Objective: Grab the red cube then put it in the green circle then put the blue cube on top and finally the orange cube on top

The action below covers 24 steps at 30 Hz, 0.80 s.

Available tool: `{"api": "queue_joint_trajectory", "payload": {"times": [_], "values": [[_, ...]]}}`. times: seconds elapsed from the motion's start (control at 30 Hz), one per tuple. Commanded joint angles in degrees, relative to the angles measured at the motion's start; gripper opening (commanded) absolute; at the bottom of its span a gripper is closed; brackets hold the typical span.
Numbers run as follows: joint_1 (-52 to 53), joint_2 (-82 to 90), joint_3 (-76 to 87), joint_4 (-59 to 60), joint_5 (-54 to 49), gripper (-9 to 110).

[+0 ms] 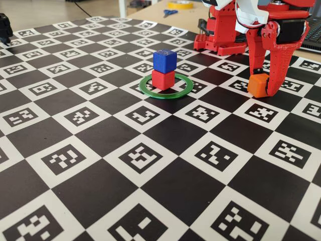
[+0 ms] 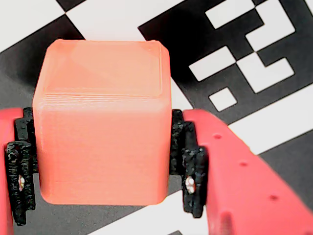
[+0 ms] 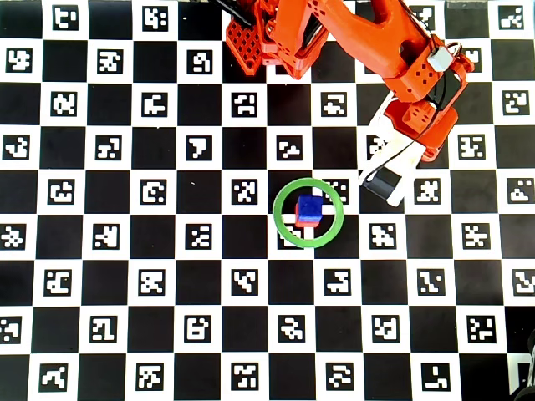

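Note:
The red cube [image 1: 163, 80] sits inside the green circle [image 1: 166, 92], and the blue cube [image 1: 164, 61] rests on top of it. From overhead the blue cube [image 3: 309, 207] covers most of the red cube [image 3: 308, 222] within the green circle [image 3: 308, 212]. To the right of the ring, my gripper [image 1: 263, 90] is shut on the orange cube [image 1: 259, 85], low over the board. In the wrist view the orange cube [image 2: 102, 122] fills the space between the black pads [image 2: 188, 161] of the gripper [image 2: 105, 205]. From overhead the arm hides the orange cube; the gripper [image 3: 380, 180] points toward the ring.
The arm's red base [image 1: 220, 35] stands at the back of the checkered marker board [image 1: 150, 165]. Beyond the board lie a yellow tape roll [image 1: 180, 4] and blue scissors [image 1: 169, 12]. A dark object [image 1: 4, 27] sits at the far left edge.

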Motion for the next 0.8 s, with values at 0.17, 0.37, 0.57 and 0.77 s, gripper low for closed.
{"api": "queue_joint_trajectory", "payload": {"times": [0.17,0.37,0.57,0.77], "values": [[2.29,7.73,-3.52,5.19,0.18,4],[4.92,14.77,-5.45,10.46,-0.26,4],[8.96,18.19,-11.6,18.63,-0.53,3],[14.68,18.37,-19.95,26.19,2.02,3]]}}
